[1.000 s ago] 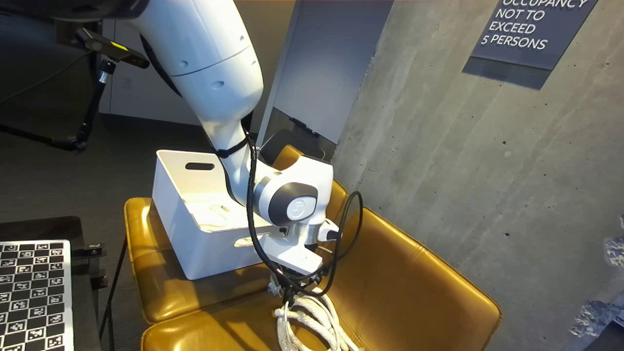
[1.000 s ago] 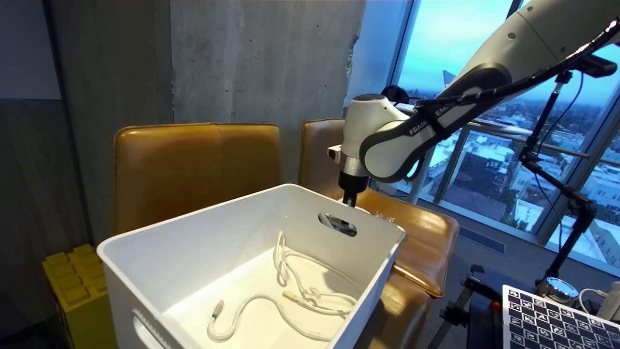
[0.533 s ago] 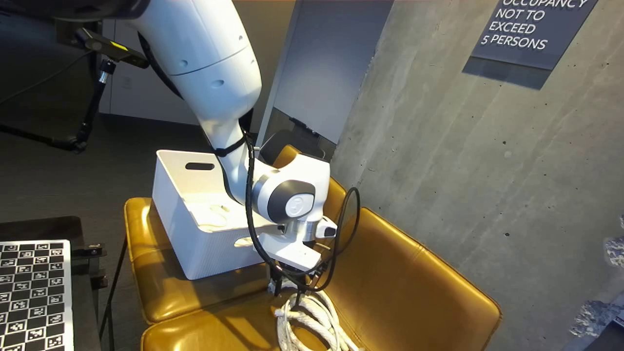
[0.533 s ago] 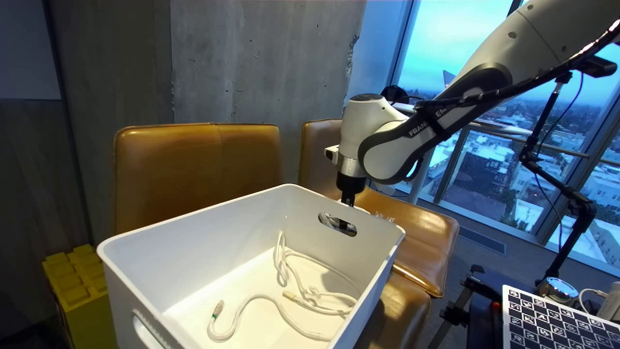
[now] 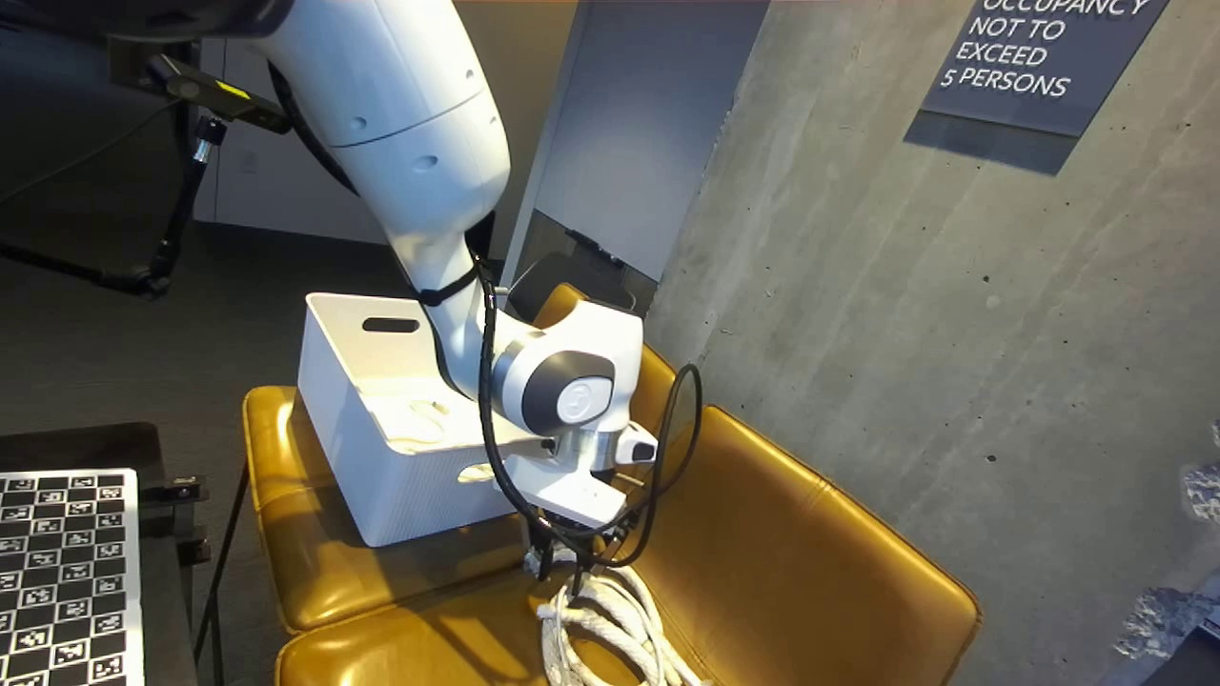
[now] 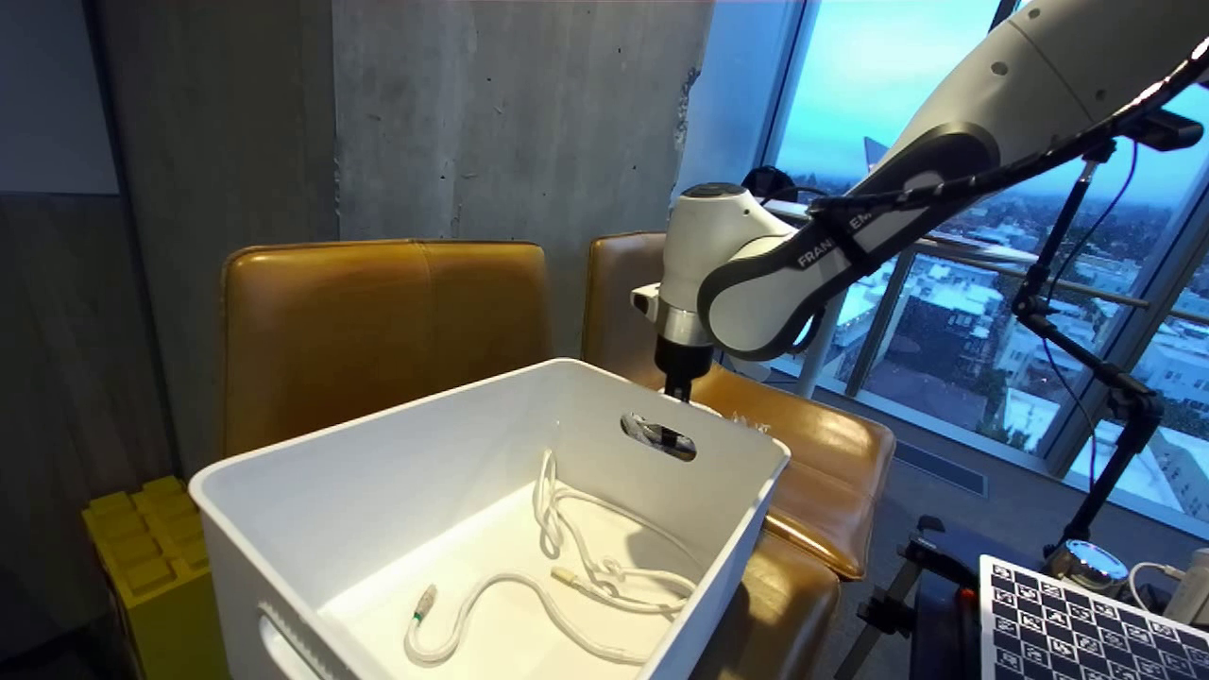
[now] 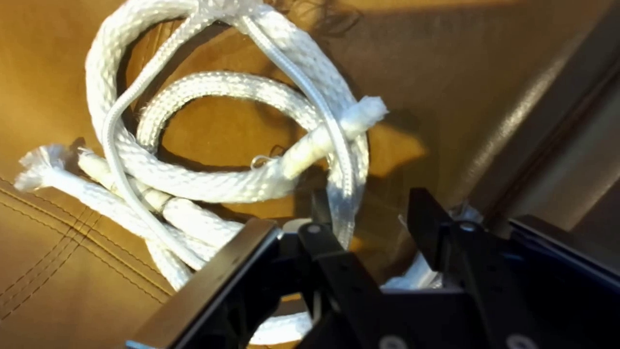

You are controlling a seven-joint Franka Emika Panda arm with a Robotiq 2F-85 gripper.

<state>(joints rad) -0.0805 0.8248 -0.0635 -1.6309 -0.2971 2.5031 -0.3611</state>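
Note:
A coil of thick white braided rope (image 7: 218, 186) with frayed ends lies on a tan leather chair (image 5: 410, 657). Thinner white cord crosses over the coil in the wrist view. My gripper (image 7: 367, 201) points down just above the rope's edge, its fingers apart. A strand passes beside the left finger, and pale rope shows beyond the base of the jaws; nothing is clamped. In an exterior view the gripper (image 5: 560, 574) stands over the coil's upper end. From another side the white bin (image 6: 491, 453) hides the fingertips and most of the coil.
The bin, beside the gripper, holds thin white tubing (image 6: 515, 577). A black cable (image 5: 701, 410) loops around the wrist. The chair's backrest (image 5: 801, 562) and a concrete wall (image 5: 858, 314) rise close by. A patterned board (image 5: 67, 581) lies on a side table.
The fingers, close together a second ago, have spread apart. The wrist has shifted slightly left in both exterior views. The rope coil looks unmoved.

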